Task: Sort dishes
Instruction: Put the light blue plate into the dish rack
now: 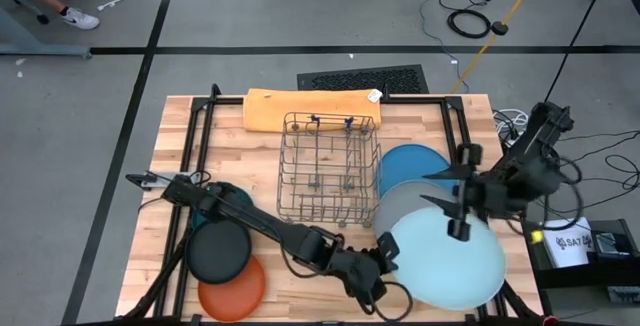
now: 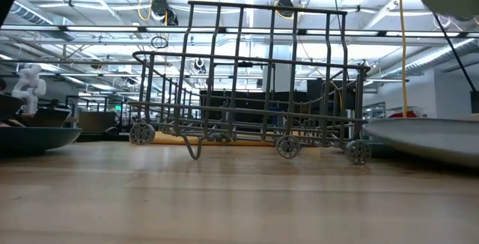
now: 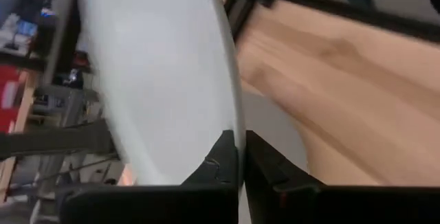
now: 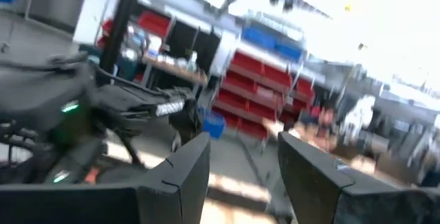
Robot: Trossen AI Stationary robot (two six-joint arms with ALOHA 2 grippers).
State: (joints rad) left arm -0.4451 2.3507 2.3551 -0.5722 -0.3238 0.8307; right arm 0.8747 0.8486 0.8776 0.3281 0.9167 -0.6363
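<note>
Left gripper point(image 3: 240, 157) pinching round matte light blue plate point(image 1: 450, 258) rim

Six plates point(image 1: 448, 256); one wire rack point(image 1: 328, 169); one cloth point(image 1: 300, 108).

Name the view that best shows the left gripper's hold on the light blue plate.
The left wrist view: the left gripper is shut on the light blue plate rim, edge-on between the fingers. The high view shows the gripper at the plate's edge. The low view shows only a plate underside; the right wrist view shows neither.
</note>
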